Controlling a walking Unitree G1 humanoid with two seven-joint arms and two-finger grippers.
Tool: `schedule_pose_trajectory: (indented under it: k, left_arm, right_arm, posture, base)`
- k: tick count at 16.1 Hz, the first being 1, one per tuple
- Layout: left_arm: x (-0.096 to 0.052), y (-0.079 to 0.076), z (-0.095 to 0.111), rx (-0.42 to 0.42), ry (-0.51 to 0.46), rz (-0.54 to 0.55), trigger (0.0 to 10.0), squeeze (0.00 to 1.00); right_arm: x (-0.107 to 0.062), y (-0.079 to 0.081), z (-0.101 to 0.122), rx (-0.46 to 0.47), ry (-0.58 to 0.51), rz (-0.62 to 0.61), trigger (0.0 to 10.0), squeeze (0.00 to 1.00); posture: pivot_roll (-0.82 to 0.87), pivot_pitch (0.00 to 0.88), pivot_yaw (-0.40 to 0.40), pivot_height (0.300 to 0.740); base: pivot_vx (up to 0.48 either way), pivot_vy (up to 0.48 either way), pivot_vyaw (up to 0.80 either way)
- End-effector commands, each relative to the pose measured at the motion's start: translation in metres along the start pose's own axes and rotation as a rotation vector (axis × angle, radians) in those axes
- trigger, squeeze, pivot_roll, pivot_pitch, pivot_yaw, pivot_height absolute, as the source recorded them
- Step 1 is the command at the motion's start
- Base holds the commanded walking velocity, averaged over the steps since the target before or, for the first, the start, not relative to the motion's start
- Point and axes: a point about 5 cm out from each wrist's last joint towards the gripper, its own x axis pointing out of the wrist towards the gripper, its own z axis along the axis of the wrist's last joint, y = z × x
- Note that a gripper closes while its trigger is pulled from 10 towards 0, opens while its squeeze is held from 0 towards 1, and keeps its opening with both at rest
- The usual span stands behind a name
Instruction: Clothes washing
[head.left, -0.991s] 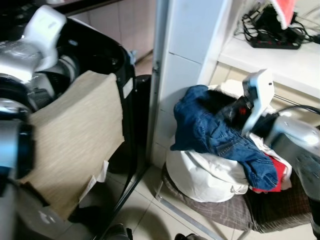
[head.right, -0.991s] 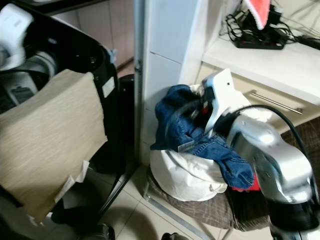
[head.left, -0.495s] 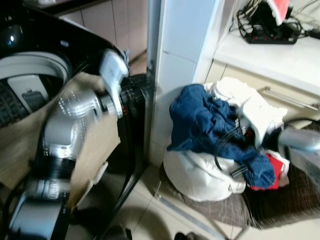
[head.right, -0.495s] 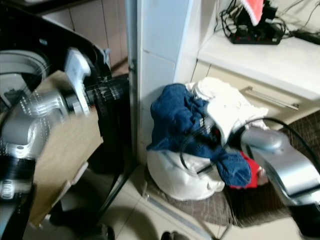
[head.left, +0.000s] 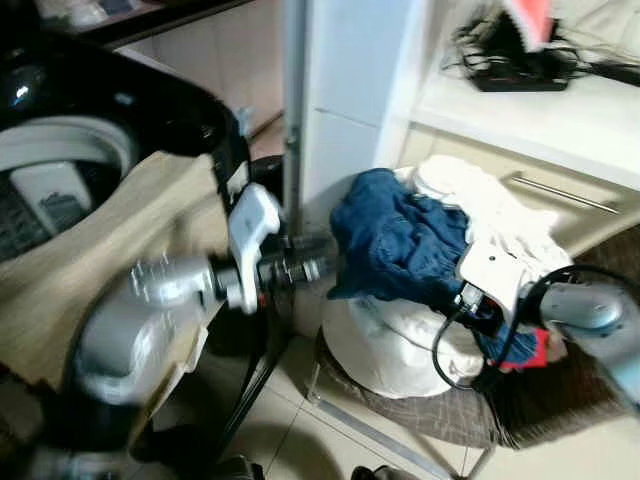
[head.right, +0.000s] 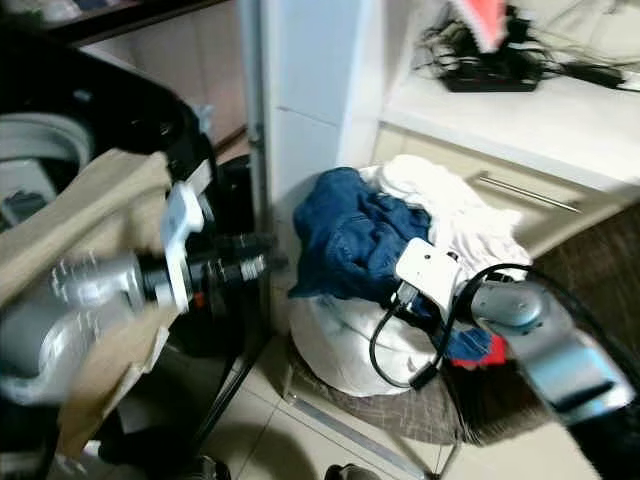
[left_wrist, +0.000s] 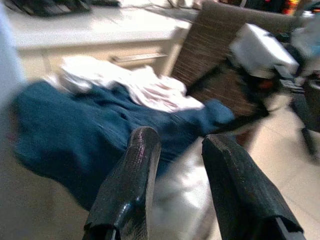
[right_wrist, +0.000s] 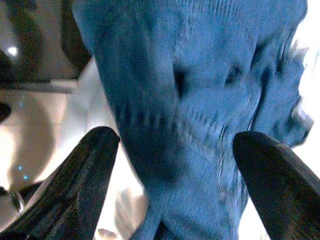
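Note:
A white laundry bag (head.left: 395, 355) stands on a brown chair, heaped with clothes. Blue jeans (head.left: 395, 240) lie on top and hang over its front, with white garments (head.left: 495, 205) behind and something red (head.left: 535, 355) at the right. My left gripper (head.left: 312, 268) reaches from the left and stops just short of the jeans, its fingers (left_wrist: 142, 150) a little apart with nothing between them. My right gripper (right_wrist: 175, 145) is open wide at the bag's front right, with blue denim (right_wrist: 200, 75) hanging between its fingers. The black top-loading washer (head.left: 150, 100) stands at the left.
A beige cloth (head.left: 80, 270) drapes over the washer's front. A white pillar (head.left: 350, 80) rises between washer and bag. Behind the bag is a low cabinet with a drawer handle (head.left: 560, 195) and a power strip (head.left: 530, 75) on top. A brown chair seat is under the bag.
My left arm has swung away from the washer and stretched out towards the jeans. My right arm has dropped lower along the bag's front. The camera has shifted slightly.

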Motion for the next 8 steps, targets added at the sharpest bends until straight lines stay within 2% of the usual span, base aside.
schedule_pose_trajectory:
  k: [1,5,6,8]
  left_arm:
    - [0.001,-0.005,-0.003,-0.001,0.017,-0.003,10.0,0.0]
    - [0.004,-0.012,-0.009,-0.019,0.035,0.012,10.0,0.0]
    - [0.008,-0.012,-0.007,-0.018,0.009,0.046,10.0,0.0]
    - [0.011,-0.001,-0.003,-0.003,-0.052,0.209,10.0,0.0]
  right_arm:
    - [0.003,-0.001,-0.007,-0.011,0.012,-0.018,10.0,0.0]
    - [0.016,-0.004,-0.022,-0.018,0.01,-0.058,10.0,0.0]
    - [0.021,-0.007,-0.022,-0.017,-0.03,-0.087,10.0,0.0]
    - [0.023,-0.011,-0.01,-0.007,-0.133,-0.127,10.0,0.0]
  posture:
    - [-0.08,0.053,-0.03,0.74]
    - [-0.08,0.052,-0.028,0.74]
    - [-0.07,0.05,-0.031,0.74]
    - [-0.07,0.052,-0.035,0.74]
  base:
    - [0.0,0.0,0.0]
    - [0.0,0.0,0.0]
    - [0.0,0.0,0.0]
    - [0.0,0.0,0.0]
